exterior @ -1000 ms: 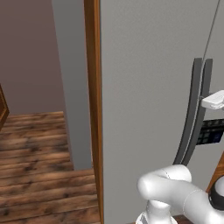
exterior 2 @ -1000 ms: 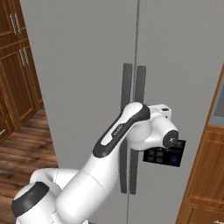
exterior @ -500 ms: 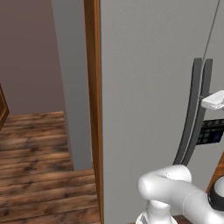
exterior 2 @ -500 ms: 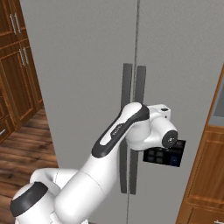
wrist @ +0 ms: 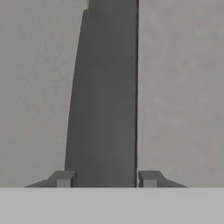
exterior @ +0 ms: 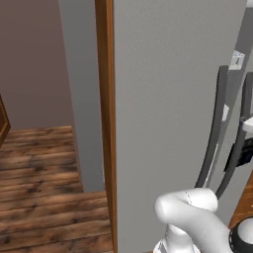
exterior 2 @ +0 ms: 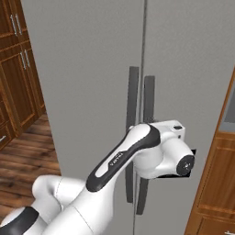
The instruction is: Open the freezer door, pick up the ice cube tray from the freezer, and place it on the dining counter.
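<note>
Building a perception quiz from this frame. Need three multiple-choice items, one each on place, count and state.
1. Where is the gripper?
A. at a dark bar handle
B. at the wooden side panel
C. down at the floor

2. How many dark vertical bar handles stand side by side on the grey front?
A. one
B. two
C. four

3. What state is the freezer door in?
A. wide open
B. removed
C. slightly open

Answers:
1 A, in the hand view the fingertips flank the handle.
2 B, the right base view shows a left handle and a right handle.
3 C, the left base view shows a gap at the seam, some interior showing.
</note>
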